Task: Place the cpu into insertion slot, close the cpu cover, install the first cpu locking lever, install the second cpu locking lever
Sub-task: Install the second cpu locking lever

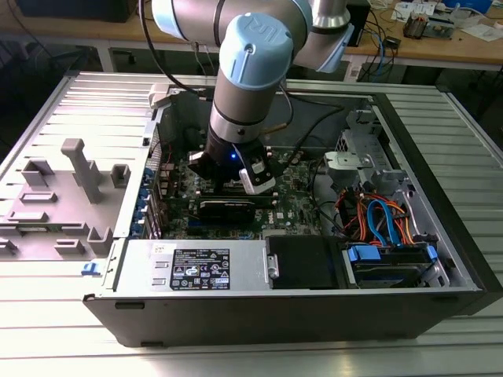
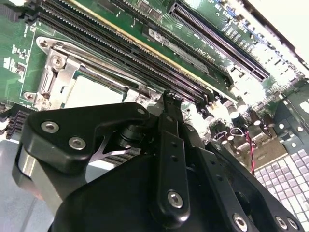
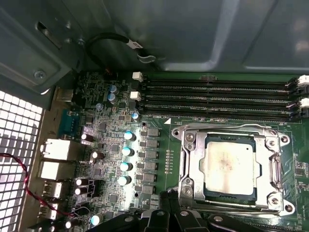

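Inside the open computer case (image 1: 440, 259), the gripper (image 3: 169, 212) hangs low over the green circuit board (image 3: 154, 145), just beside the insertion slot (image 3: 186, 166). The cpu (image 3: 228, 166) lies flat in the slot, its dull metal top showing through the window of the cpu cover (image 3: 273, 169), which appears lowered around it. The gripper's fingers are shut and holding nothing. By judgement, the chip is light, stiff and fragile underneath; the cover is thin springy metal, best pressed at its free edge, away from the hinge.
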Robot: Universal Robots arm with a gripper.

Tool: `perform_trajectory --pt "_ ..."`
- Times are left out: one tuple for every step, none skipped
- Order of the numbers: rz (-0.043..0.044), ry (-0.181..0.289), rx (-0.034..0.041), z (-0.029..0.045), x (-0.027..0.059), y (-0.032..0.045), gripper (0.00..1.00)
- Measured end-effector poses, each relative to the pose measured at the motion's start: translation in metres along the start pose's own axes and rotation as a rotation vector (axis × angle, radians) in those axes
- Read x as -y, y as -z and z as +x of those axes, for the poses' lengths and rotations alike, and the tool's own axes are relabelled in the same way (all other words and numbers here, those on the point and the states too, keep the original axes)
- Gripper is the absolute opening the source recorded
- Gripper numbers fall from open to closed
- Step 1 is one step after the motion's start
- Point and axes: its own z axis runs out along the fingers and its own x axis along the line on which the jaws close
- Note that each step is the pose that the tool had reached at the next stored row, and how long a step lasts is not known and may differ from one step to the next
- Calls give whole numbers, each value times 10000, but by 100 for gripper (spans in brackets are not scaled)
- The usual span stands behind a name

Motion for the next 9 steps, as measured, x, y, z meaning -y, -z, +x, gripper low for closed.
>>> perform_trajectory --pt "0 0 0 5 -8 35 11" --pt "0 0 0 10 -15 67 11" --pt "0 0 0 14 -20 93 11" --pt "-1 0 1 17 -27 114 11" --pt "-2 0 1 17 -27 116 11" --pt "-3 1 2 17 -27 116 11" --pt "-1 0 1 17 -27 118 11" --pt "0 -1 0 17 -28 119 11" --pt "-1 0 1 17 -28 119 11"
